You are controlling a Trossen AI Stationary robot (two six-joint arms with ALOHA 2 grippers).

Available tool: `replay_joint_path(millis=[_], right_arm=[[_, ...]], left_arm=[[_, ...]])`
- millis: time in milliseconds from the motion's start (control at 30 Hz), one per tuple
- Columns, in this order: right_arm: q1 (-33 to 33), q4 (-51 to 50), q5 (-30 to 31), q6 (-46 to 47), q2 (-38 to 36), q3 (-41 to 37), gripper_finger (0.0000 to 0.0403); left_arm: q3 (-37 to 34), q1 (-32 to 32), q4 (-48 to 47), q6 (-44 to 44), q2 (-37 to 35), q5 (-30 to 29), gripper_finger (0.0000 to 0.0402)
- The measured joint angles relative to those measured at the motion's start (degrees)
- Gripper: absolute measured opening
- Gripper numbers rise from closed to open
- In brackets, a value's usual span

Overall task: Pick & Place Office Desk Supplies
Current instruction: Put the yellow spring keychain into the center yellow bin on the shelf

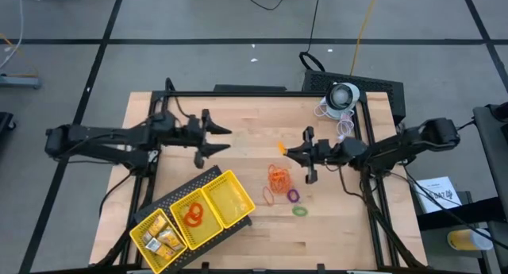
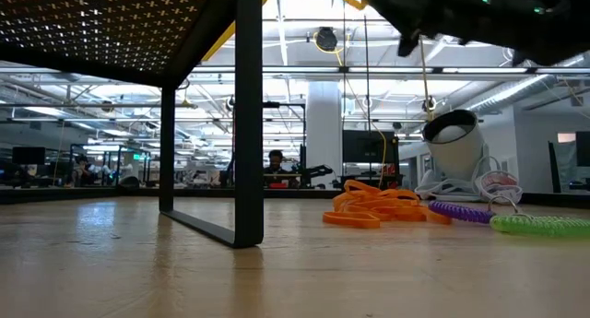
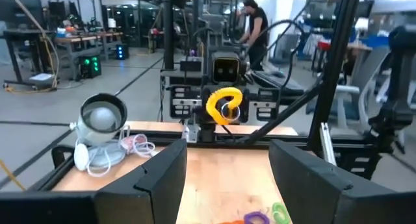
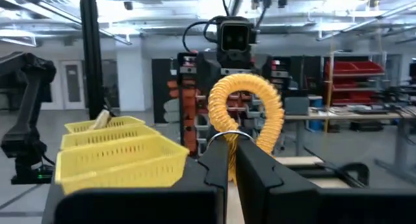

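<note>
My right gripper (image 1: 289,152) hangs above the table's middle, pointing left, and is shut on a yellow coiled ring (image 4: 247,110). Just near of it on the wood lie a pile of orange rubber bands (image 1: 278,179), a loose orange loop (image 1: 268,197), a purple ring (image 1: 294,195) and a green ring (image 1: 300,211). The yellow three-compartment tray (image 1: 238,214) sits left of them, with yellow-gold blocks (image 1: 159,236) in one end compartment and orange-red rings (image 1: 193,214) in the middle one. My left gripper (image 1: 225,140) moves, part open, above the table's left half, facing the right one. My right gripper pinches the yellow coiled ring by one spot of its rim (image 4: 229,134) between the two fingers. The fingers come level from the table's right. The ring stands beyond the fingertips (image 4: 218,160), lifted clear of the table (image 3: 224,106).
A white round lamp-like device (image 1: 343,95) with coiled cables sits at the far right corner. The tray rests on a black perforated rack (image 2: 247,115) whose legs stand on the wood. A black frame borders the table's far and side edges. Bare wood lies between the grippers.
</note>
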Motion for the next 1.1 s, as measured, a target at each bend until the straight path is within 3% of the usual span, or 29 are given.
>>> replay_joint_path(millis=[267, 367, 567, 833, 1100], right_arm=[[-1.1, -2.2, -5.1, -0.2, 9.1, 11.9, 0.0006], [-1.9, -2.2, -5.1, -0.2, 11.8, 15.4, 0.0006], [-3.3, -2.4, -11.1, 1.7, 16.0, 20.9, 0.0006], [-4.6, -2.4, -11.0, 1.9, 17.1, 22.7, 0.0006], [-4.8, -3.5, -10.9, 3.0, 17.2, 22.7, 0.0006]], left_arm=[[7.7, -1.6, 0.7, 7.4, 10.5, -1.3, 0.0227], [9.2, -1.6, 0.6, 9.5, 12.4, -1.3, 0.0227], [10.4, -1.6, 2.0, 10.4, 14.0, -1.3, 0.0227], [10.4, -1.6, 3.0, 9.3, 14.1, -0.8, 0.0227], [10.4, -2.1, 6.4, 5.1, 14.8, 5.1, 0.0227]])
